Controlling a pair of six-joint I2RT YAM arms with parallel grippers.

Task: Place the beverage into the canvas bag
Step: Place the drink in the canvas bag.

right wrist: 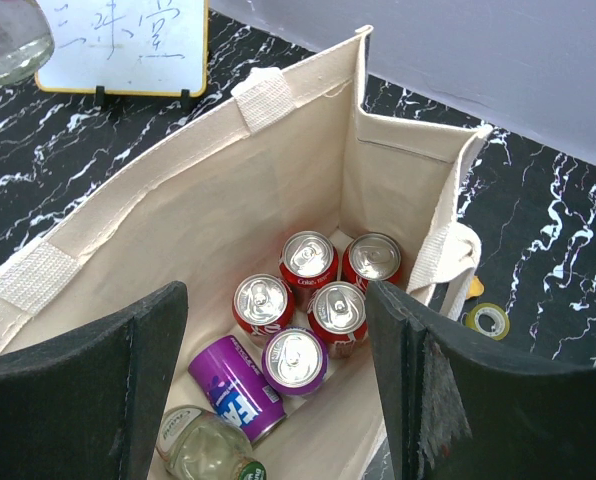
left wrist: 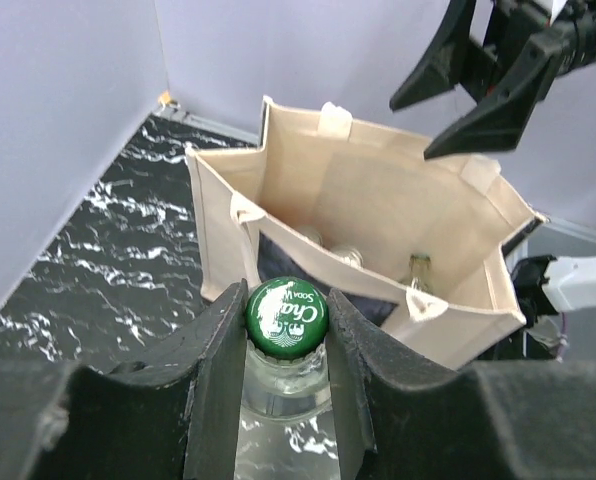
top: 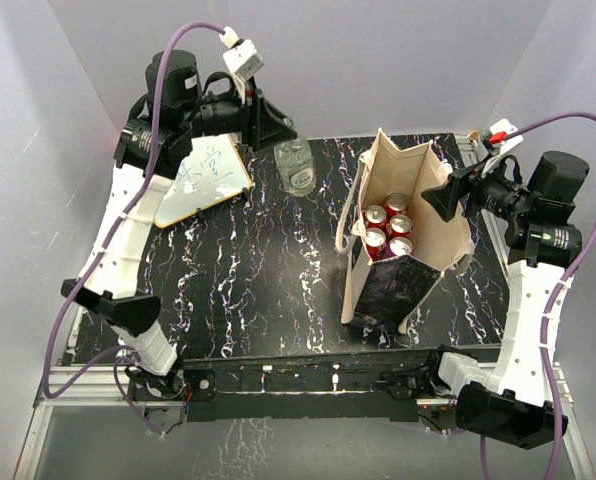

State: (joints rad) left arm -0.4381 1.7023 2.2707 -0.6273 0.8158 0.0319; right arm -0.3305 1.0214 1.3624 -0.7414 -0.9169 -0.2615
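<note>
Bottle (top: 296, 165) in its grip, the left arm rises from its base at the near left corner. It folds at the elbow and turns its wrist toward the middle of the table (top: 248, 270). The left gripper (left wrist: 286, 300) is clamped on the neck of this clear glass beverage, one black finger on each side just under the green cap (left wrist: 286, 317). White lettering on the cap reads partly as "Cha" and "Soda W". The bottle hangs above the black marbled table, just right of a yellow-framed whiteboard (top: 203, 180). The whiteboard carries handwritten marks that cannot be read. The bottle is outside the bag and well apart from it.

Right of centre the canvas bag (top: 423, 175) stands upright and open, with a black panel (top: 393, 285) on its near face. Inside are four red cans (right wrist: 310, 258), their label print too small to read, and two purple cans. One purple can (right wrist: 236, 385) is tipped over and shows white letters that are not legible. A second glass bottle (right wrist: 206, 450) lies in a corner.

On the right, the arm climbs from its base and bends back over the bag's far right edge. The right gripper (right wrist: 273, 300) points nearly level over the opening with its jaws wide apart, holding nothing.
</note>
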